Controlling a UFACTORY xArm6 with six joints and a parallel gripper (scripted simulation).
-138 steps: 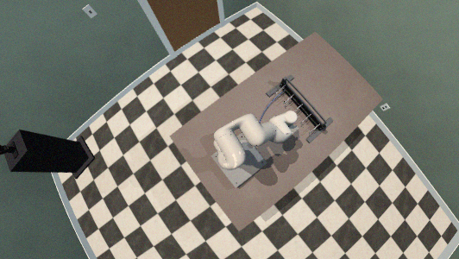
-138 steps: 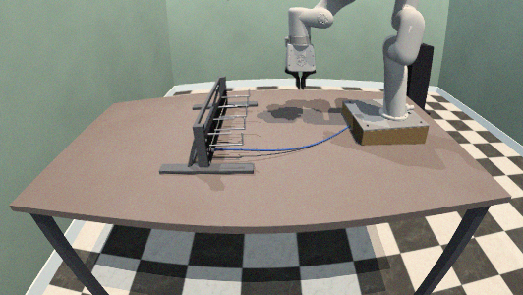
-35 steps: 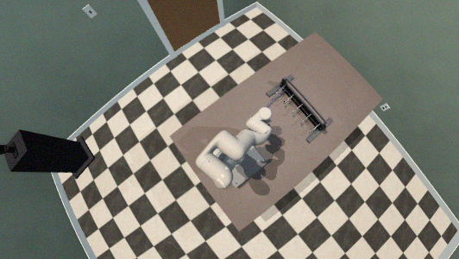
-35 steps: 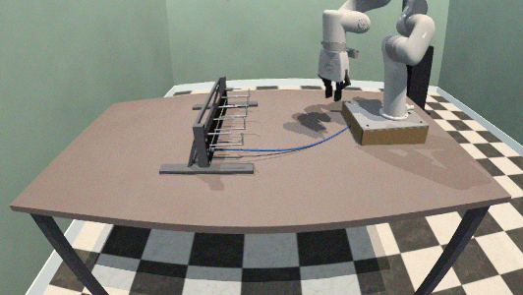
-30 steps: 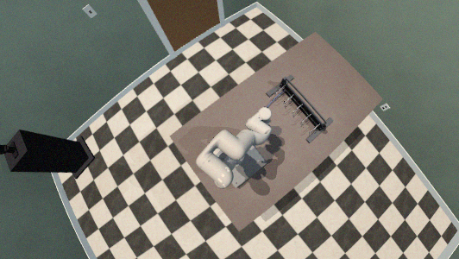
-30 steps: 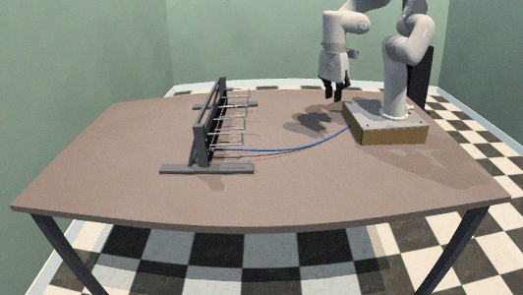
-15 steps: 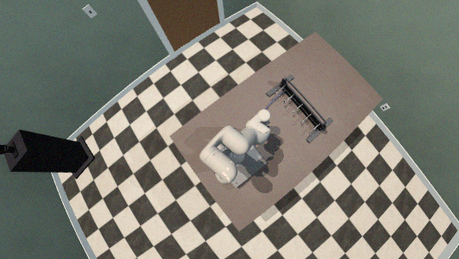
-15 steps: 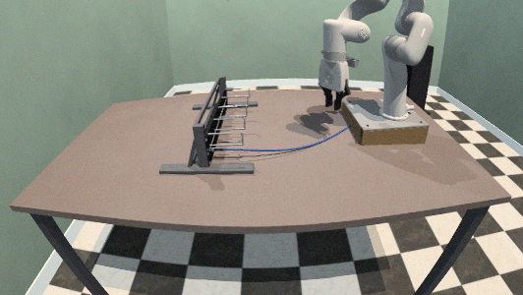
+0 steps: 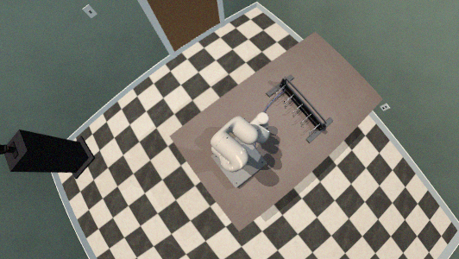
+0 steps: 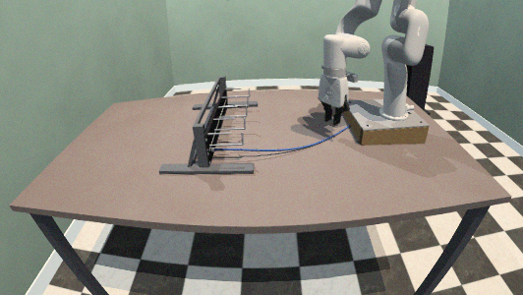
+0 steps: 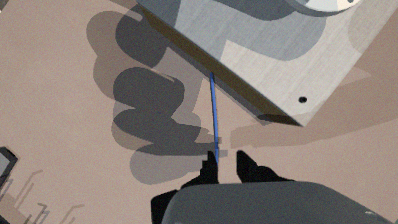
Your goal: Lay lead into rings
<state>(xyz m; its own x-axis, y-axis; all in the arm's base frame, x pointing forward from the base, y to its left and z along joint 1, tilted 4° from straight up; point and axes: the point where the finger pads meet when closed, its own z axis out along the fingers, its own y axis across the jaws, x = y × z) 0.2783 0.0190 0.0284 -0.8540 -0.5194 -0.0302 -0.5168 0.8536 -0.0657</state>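
Note:
The blue lead (image 10: pixel 275 148) runs from the near end of the dark rack (image 10: pixel 206 123) across the table to the arm's base block (image 10: pixel 385 127). Its free end lies flat against that block, as the wrist view (image 11: pixel 214 110) shows. Steel rings (image 10: pixel 231 115) stick out in a row from the rack's front, and the lead lies in none of them. My gripper (image 10: pixel 334 118) hangs a little above the table over the lead's free end. Its fingers are partly open with nothing between them; the lead lies below, by the left fingertip.
From overhead the rack (image 9: pixel 302 108) stands upright on two flat feet across the table from the arm. The base block (image 11: pixel 280 50) sits close beside the gripper. A black cabinet (image 9: pixel 43 151) stands on the floor away from the table.

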